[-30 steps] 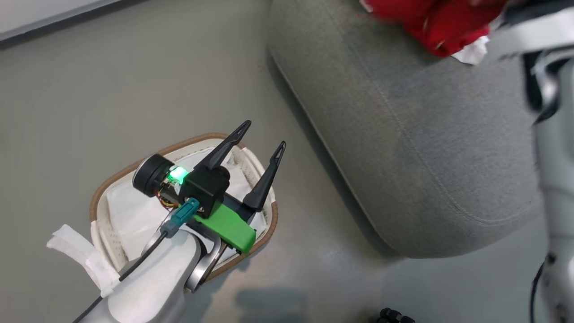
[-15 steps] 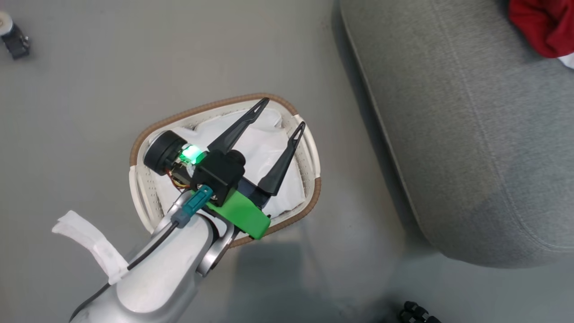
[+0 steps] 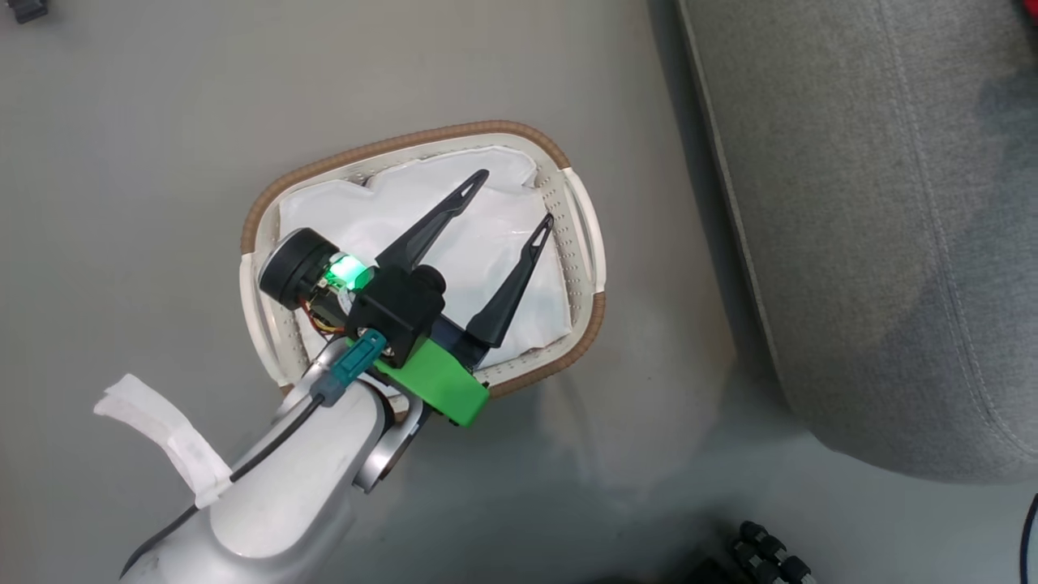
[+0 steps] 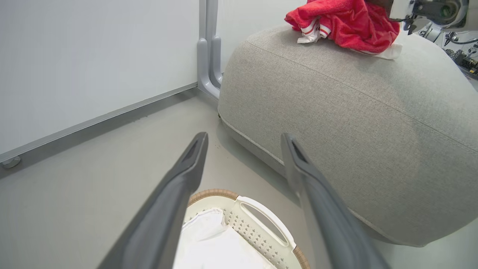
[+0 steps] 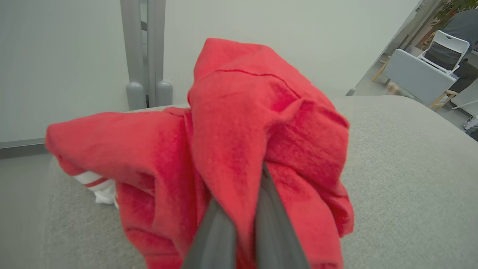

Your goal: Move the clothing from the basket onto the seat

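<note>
The cream basket [image 3: 405,142] with its brown rim stands on the floor, holding a white liner sheet [image 3: 486,251]. My left gripper [image 3: 516,195] hovers open over it with nothing between its fingers; from the left wrist, the gripper [image 4: 244,137] points past the basket [image 4: 261,220] toward the grey seat [image 4: 354,123]. Red clothing [image 4: 347,22] with white striped trim lies on top of the seat. My right gripper [image 5: 248,209] is shut on the red clothing [image 5: 239,123], just above the seat [image 5: 403,168].
The grey seat [image 3: 876,243] rises to the right of the basket, with a strip of floor between them. A wall and a grey post [image 4: 209,56] stand behind the seat. Black cable connectors [image 3: 770,551] lie at the bottom edge. A white chair [image 5: 440,48] stands far off.
The head camera has swung, so the basket sits nearer the middle and the red clothing has slid out at the upper right. My left gripper stays open over the basket.
</note>
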Robot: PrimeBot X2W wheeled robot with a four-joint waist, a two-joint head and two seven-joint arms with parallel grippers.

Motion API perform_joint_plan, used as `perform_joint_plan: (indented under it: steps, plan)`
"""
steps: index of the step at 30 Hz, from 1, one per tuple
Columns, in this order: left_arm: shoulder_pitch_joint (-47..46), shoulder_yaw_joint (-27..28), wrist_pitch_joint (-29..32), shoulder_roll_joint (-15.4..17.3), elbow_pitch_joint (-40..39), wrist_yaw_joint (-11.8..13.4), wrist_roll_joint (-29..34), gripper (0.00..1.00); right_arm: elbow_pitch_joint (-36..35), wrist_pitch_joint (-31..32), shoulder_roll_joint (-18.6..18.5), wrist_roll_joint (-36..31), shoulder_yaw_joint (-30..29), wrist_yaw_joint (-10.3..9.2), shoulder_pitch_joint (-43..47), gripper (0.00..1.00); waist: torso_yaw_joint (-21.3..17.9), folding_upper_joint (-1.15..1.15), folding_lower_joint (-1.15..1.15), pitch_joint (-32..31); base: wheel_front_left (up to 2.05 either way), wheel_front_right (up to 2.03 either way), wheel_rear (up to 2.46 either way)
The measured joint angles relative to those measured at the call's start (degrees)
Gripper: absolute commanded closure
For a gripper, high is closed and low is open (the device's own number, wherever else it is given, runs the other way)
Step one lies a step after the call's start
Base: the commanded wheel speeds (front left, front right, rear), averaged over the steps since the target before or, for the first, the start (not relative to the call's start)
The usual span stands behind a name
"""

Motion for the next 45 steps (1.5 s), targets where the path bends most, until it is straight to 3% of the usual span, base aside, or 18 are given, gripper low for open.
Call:
perform_joint_plan:
  steps: [1, 2, 3, 13, 22, 33, 45]
  plan:
    - [0.0, 0.0, 0.3, 0.2, 0.0, 0.0, 0.0, 0.00, -1.5, 0.0, 0.6, 0.2, 0.0, 0.00, 0.6, 0.57, -0.4, 0.00, 0.00, 0.0, 0.00, 0.00, 0.00]
    - [0.0, 0.0, 0.4, 0.3, 0.0, 0.0, -0.2, 0.00, -2.6, 0.0, 1.0, 0.3, 0.1, 0.00, 1.2, 0.06, -0.7, 0.00, 0.00, -0.1, 0.00, 0.00, 0.00]
    - [0.0, 0.0, 0.4, 0.4, 0.1, 0.0, -0.4, 0.00, -4.0, 0.0, 1.6, 0.7, 0.3, 0.00, 2.2, 0.00, -1.2, 0.00, 0.00, -0.2, 0.00, 0.00, 0.00]
    - [0.2, 0.9, -0.7, -0.2, 1.2, 0.3, -2.4, 0.00, -10.5, -0.1, 4.3, 3.6, 3.1, 0.00, 11.0, 0.00, -2.4, 0.00, -0.01, -4.1, 0.00, 0.00, 0.00]
    - [4.6, 5.9, -2.2, -2.1, 4.3, 1.3, -6.1, 0.00, -13.3, -0.1, 4.6, 4.2, 6.6, 0.00, 13.5, 0.00, -1.4, 0.00, -0.01, -11.5, 0.00, 0.00, 0.00]
    - [15.3, 21.4, -2.5, -4.0, 3.2, 3.8, -5.9, 0.00, -18.6, -0.1, 9.6, 7.8, 13.4, 0.00, 18.8, 0.00, 2.7, 0.00, -0.01, -20.5, 0.00, 0.00, 0.00]
    - [28.9, 35.3, -2.5, -6.5, 0.5, 3.3, -2.8, 0.00, -27.6, -0.2, 15.7, 9.9, 19.2, 0.00, 33.9, 0.00, 8.9, 0.00, -0.01, -27.4, 0.00, 0.00, 0.00]
